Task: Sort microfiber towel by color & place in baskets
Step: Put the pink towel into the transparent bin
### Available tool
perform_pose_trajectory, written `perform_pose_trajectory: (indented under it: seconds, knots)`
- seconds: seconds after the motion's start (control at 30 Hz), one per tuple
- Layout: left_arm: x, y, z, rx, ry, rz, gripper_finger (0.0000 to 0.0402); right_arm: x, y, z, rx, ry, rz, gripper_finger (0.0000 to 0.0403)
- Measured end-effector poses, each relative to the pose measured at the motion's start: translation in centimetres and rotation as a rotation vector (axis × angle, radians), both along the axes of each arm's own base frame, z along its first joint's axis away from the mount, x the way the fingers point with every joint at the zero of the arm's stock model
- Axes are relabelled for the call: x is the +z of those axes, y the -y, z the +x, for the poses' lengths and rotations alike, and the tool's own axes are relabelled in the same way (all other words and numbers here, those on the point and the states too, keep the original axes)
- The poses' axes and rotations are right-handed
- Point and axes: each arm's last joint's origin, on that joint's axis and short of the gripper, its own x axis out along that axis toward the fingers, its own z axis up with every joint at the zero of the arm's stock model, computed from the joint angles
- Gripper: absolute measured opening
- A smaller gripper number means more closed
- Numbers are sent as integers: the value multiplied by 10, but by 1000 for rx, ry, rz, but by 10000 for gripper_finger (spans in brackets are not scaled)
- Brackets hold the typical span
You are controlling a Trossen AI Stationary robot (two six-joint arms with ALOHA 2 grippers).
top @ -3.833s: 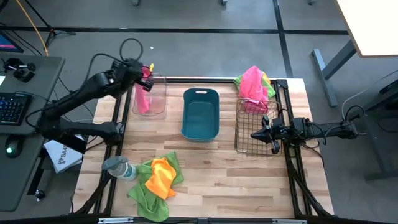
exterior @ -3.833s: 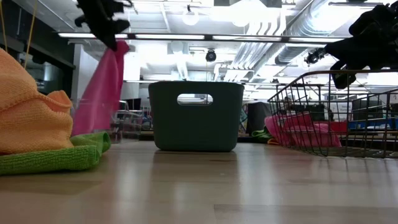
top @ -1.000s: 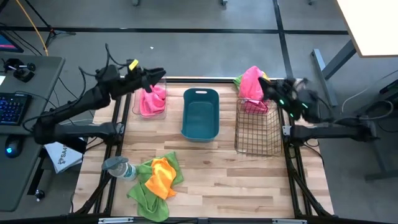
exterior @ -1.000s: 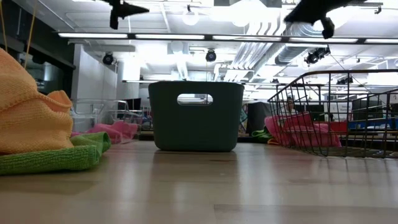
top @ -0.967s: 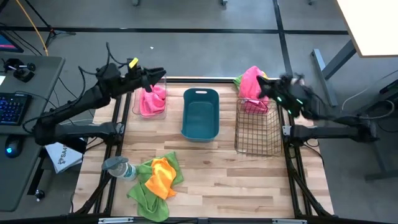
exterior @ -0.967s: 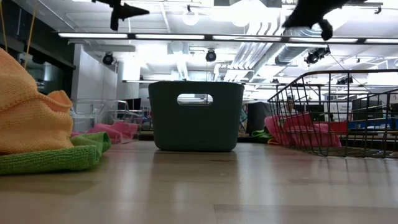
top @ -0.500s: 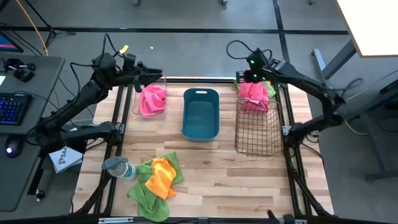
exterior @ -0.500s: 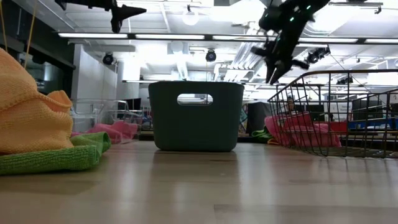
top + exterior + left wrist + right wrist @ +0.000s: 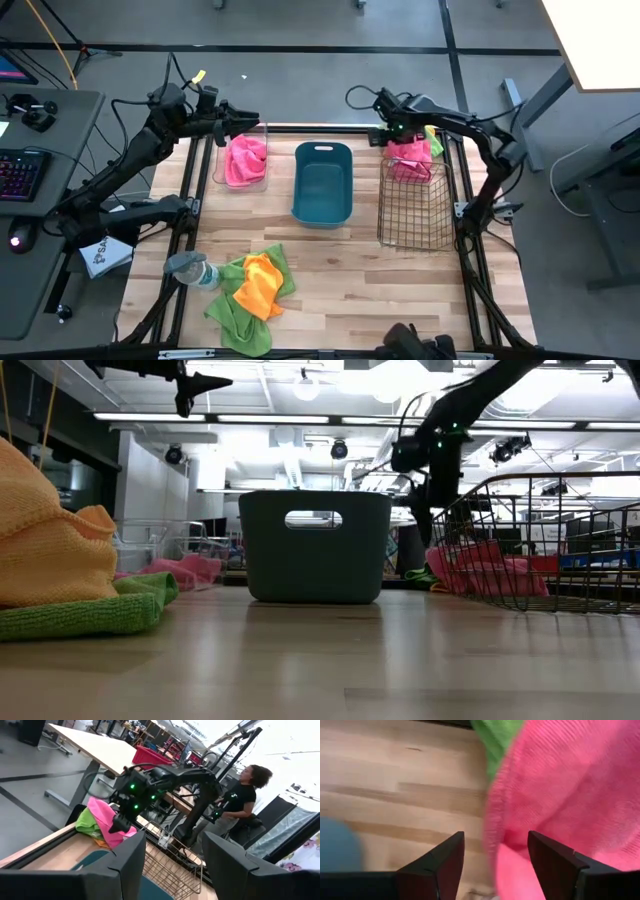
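Pink towel at table's far edge — right pincer apart beside it; left pincer apart

In the low view the orange towel and the green towel under it run off the picture's edge, and the wire-mesh basket is cut off at the opposite edge. The clear box behind them is faint there, its walls hard to trace.

The right wrist view shows only part of a pink towel and a scrap of green cloth, both blurred (the teal tub is just a smear at the edge). In the high view a dark shape at the bottom edge is cut off and cannot be identified.
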Motion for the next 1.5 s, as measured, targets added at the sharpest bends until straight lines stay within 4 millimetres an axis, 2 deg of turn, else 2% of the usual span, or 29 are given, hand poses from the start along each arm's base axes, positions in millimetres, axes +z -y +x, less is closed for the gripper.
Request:
perform_pose_trajectory:
  seconds: [0.17, 0.27, 0.37, 0.47, 0.5, 0.63, 0.7, 0.77, 0.83, 1.03, 1.17, 1.3, 1.5]
  knots:
    - [0, 0, 0, 2, 0, -2, 184, -10, 4, 3, 28, -33, -9, 212]
    - [0, 0, 0, 4, 6, -3, 184, -10, 5, 5, 66, -29, -14, 193]
    - [2, -1, 0, 8, 18, -6, 184, -10, 4, 3, 112, -49, -4, 136]
    - [2, -1, 3, 1, 26, -10, 184, -11, 2, 4, 173, -49, 21, 35]
    - [1, -1, 3, -2, 24, -11, 184, -11, 2, 4, 195, -38, 29, 18]
    - [-1, -4, 8, -10, 17, -20, 184, -9, 0, 4, 220, -13, 46, 14]
    - [-1, -5, 10, -14, 31, -20, 184, 0, -1, 3, 235, 8, 23, 5]
    - [1, -8, 13, -17, 58, -16, 184, 20, -2, 2, 243, 50, -33, 5]
    - [4, -11, 16, -20, 95, -1, 184, 51, -3, 0, 253, 114, -117, 2]
    - [10, -22, 26, -28, 193, 96, 184, 171, -19, -10, 313, 409, -469, 1]
    - [13, -32, 39, -41, 250, 177, 184, 231, -37, -7, 388, 589, -671, 1]
    - [25, -37, 61, -77, 229, 293, 184, 262, -55, 8, 523, 728, -743, 1]
    - [47, -28, 94, -161, 106, 609, 184, 279, -80, 30, 720, 851, -743, 0]
